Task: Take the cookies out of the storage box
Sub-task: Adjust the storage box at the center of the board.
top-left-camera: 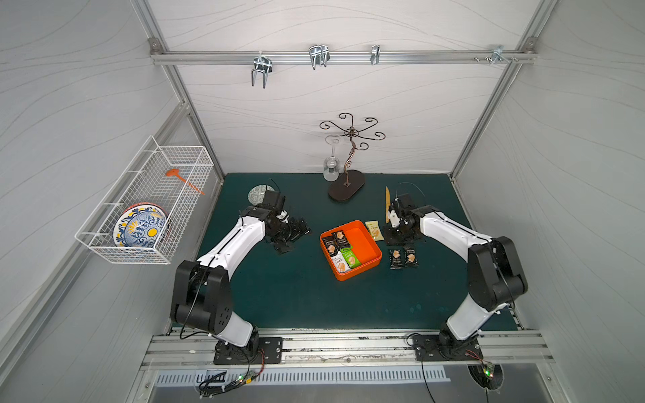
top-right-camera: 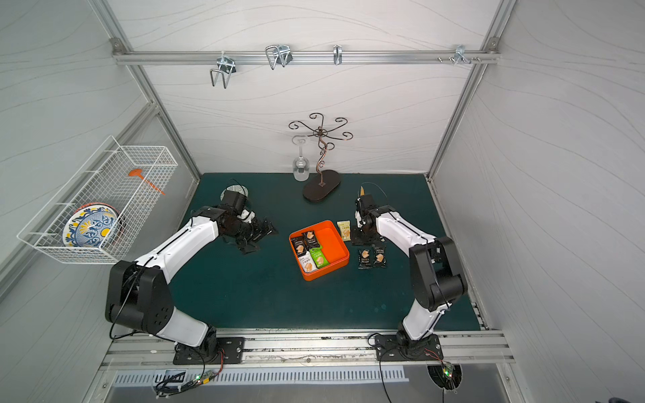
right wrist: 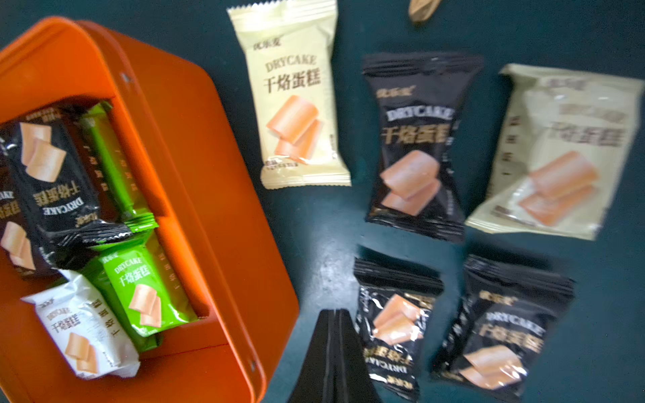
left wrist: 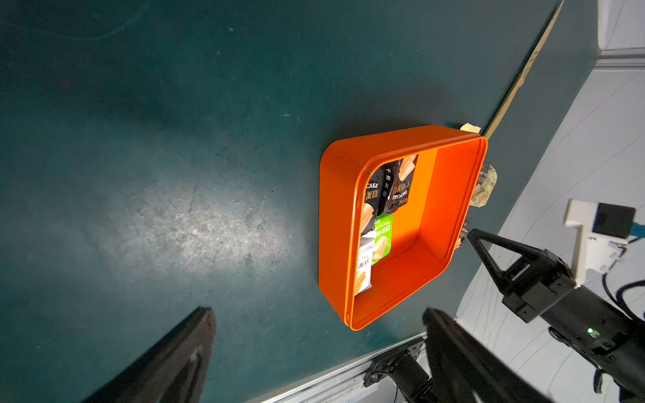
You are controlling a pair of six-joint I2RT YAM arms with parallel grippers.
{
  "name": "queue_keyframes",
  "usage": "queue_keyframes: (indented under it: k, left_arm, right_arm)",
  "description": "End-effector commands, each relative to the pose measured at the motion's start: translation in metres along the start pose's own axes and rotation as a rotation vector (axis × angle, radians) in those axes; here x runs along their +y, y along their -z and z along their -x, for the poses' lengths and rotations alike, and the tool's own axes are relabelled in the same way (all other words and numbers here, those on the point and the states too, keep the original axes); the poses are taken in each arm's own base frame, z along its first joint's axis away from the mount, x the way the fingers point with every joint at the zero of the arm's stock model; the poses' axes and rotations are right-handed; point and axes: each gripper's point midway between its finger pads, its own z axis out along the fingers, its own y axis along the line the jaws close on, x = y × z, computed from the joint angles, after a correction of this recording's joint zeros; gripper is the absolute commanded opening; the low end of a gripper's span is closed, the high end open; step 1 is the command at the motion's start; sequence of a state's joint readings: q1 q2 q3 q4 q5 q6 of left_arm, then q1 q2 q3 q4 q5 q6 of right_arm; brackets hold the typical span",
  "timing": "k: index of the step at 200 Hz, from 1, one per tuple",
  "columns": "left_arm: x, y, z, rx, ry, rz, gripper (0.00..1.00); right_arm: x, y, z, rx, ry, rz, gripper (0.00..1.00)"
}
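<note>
Five cookies [right wrist: 415, 146] are lying beside the clenched, empty right gripper [right wrist: 334, 315]; the box [right wrist: 195, 167] is holding more. Left gripper [left wrist: 317, 310] is gaping.

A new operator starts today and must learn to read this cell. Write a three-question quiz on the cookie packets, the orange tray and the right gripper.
1. True or false: the right gripper is shut on a cookie packet.
2. Which lie only inside the shallow square bright-orange plastic tray? A black packets; B green packets; C pale yellow packets.
3. In the right wrist view, how many wrapped packets lie on the dark green mat outside the tray?
Key: 1 false, it is shut with nothing between the jaws; 2 B; 3 five.
</note>
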State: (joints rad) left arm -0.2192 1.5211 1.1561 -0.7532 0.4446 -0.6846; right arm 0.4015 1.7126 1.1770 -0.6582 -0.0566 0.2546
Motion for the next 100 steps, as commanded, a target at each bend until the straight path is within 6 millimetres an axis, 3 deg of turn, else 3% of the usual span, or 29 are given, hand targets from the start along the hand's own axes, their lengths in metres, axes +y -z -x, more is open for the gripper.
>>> queue_keyframes:
  k: [1,100]
  left_arm:
    - [0.0,0.007,-0.003,-0.022,-0.027,0.004,0.97]
    - [-0.008,0.016,0.0,-0.041,-0.048,-0.008,0.98]
  right_arm:
    - [0.014,-0.011,-0.003,0.034,0.033,0.044,0.0]
    - [0.053,-0.014,-0.037,0.107,0.1,0.073,0.0]
